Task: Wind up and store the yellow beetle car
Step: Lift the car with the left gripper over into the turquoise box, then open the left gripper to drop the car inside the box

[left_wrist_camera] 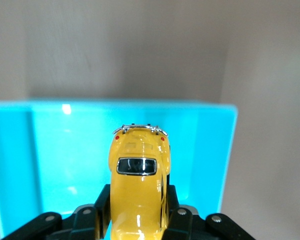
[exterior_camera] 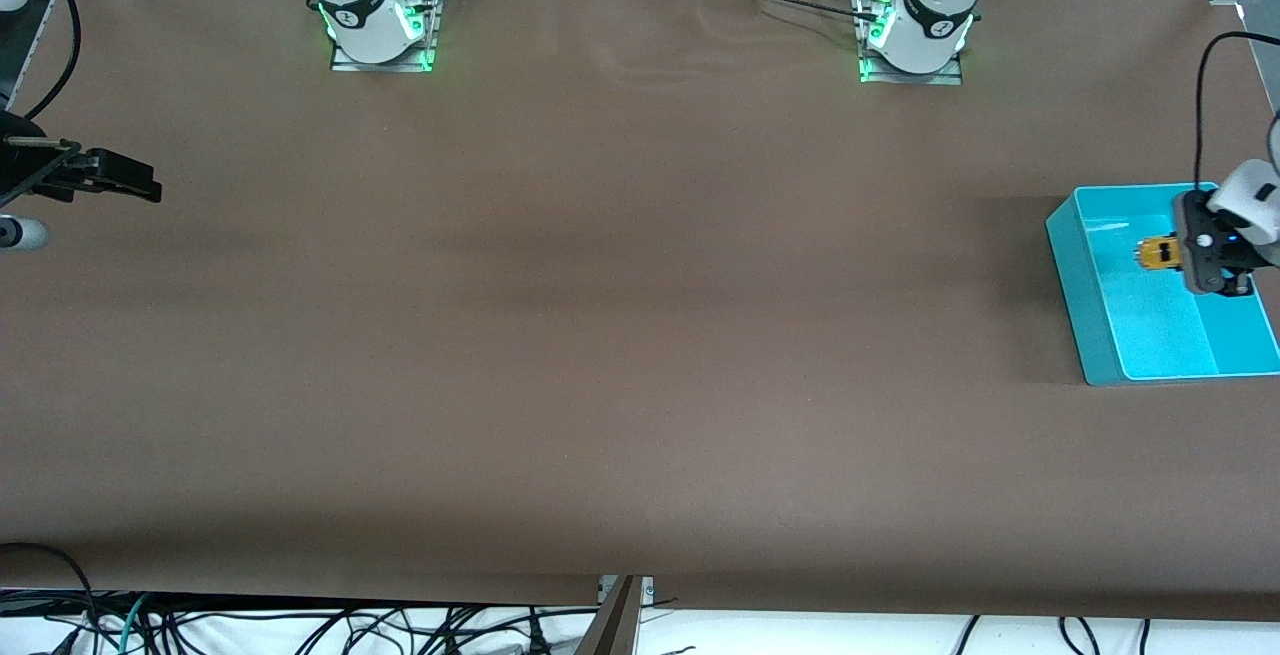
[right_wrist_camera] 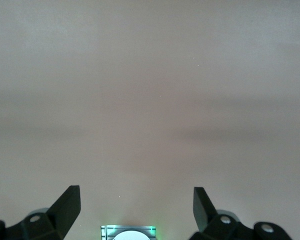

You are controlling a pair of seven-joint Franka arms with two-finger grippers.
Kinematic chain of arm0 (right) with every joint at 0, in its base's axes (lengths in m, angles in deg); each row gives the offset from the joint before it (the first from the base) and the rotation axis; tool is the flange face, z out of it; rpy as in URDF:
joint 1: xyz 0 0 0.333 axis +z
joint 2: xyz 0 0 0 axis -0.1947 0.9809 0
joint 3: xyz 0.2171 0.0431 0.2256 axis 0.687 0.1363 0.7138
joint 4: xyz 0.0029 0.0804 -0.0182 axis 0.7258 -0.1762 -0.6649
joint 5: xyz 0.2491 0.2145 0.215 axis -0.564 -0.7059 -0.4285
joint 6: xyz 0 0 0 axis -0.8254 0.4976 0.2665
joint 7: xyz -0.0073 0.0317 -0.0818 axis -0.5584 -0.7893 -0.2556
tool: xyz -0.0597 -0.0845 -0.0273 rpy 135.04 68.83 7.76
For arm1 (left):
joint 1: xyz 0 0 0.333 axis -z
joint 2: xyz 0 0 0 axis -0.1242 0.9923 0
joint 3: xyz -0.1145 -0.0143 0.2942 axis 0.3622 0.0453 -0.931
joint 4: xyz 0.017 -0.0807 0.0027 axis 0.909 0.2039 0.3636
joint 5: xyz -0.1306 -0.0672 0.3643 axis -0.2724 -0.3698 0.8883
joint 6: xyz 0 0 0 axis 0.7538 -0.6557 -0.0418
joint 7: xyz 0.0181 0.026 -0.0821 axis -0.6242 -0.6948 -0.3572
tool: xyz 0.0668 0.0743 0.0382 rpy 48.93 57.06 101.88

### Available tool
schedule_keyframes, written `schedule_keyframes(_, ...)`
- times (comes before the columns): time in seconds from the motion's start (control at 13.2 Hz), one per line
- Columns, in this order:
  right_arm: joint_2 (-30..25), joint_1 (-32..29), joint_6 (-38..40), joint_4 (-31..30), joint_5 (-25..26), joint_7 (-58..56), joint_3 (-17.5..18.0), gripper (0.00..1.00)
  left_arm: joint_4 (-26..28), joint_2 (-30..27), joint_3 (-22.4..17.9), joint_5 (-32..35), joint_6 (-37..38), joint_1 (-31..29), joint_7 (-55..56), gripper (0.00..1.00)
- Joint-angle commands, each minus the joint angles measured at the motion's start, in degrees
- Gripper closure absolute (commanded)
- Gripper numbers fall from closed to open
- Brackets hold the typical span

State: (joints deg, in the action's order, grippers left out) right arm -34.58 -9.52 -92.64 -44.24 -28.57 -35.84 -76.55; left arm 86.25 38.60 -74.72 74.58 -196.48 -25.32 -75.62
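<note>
Clamped between the fingers of my left gripper (left_wrist_camera: 138,220) was the yellow beetle car (left_wrist_camera: 139,175), pinched by its flanks with its rear window and bumper pointing away from my wrist. I held it in the air over the turquoise bin (exterior_camera: 1100,325), above the part of the bin's floor that lay farther from the front camera; I judged it was not yet touching that floor. The bin sat on the brown table (exterior_camera: 600,335) at my left arm's end. My right gripper (right_wrist_camera: 137,205) waited with its jaws spread wide and empty, well apart from the bin, over bare table at the right arm's end. If the spring was wound, I judged the wheels might spin once I let go, sending the car against a bin wall. Released from too high, its rounded body could bounce or tip over.
</note>
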Motion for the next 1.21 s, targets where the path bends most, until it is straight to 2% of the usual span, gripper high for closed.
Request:
schedule_keyframes(0.0, -0.29, -0.21, -0.21, -0.34, 0.19, -0.22, 0.29, 0.00, 3.18, 4.25, 0.76, 0.57, -11.89, -5.15, -5.85, 0.88)
schedule_keyframes(0.23, -0.21, -0.21, -0.21, -0.34, 0.19, -0.22, 0.29, 0.00, 7.75, 6.52, 0.76, 0.57, -22.01, -5.95, -5.86, 0.86)
schedule_keyframes(0.38, -0.21, -0.13, -0.21, -0.34, 0.19, -0.13, 0.29, 0.00, 8.72, 8.21, 0.84, 0.48, -24.50, -7.36, -5.95, 0.83)
schedule_keyframes(0.53, -0.21, -0.13, -0.21, -0.34, 0.19, -0.13, 0.29, 0.00, 8.73, 8.30, 1.11, 0.40, -25.30, -7.27, -5.95, 0.64)
schedule_keyframes(0.68, -0.21, -0.13, -0.29, -0.34, 0.19, -0.13, 0.29, 0.00, 8.56, 7.60, 1.37, 0.22, -24.77, -7.19, -6.21, 0.00)
schedule_keyframes(0.83, -0.21, -0.13, -0.21, -0.34, 0.19, -0.13, 0.29, 0.00, 7.95, 5.14, 2.33, 0.13, -21.63, -6.83, -6.04, 0.00)
schedule_keyframes(0.91, -0.21, -0.13, -0.29, -0.34, 0.19, -0.13, 0.29, 0.00, 6.98, 3.22, 3.82, -0.04, -17.52, -6.83, -5.43, 0.00)
schedule_keyframes(1.14, -0.21, -0.13, -0.29, -0.34, 0.28, -0.13, 0.29, 0.00, -0.12, -1.36, 10.75, -0.40, 2.76, -6.83, 0.96, 0.00)
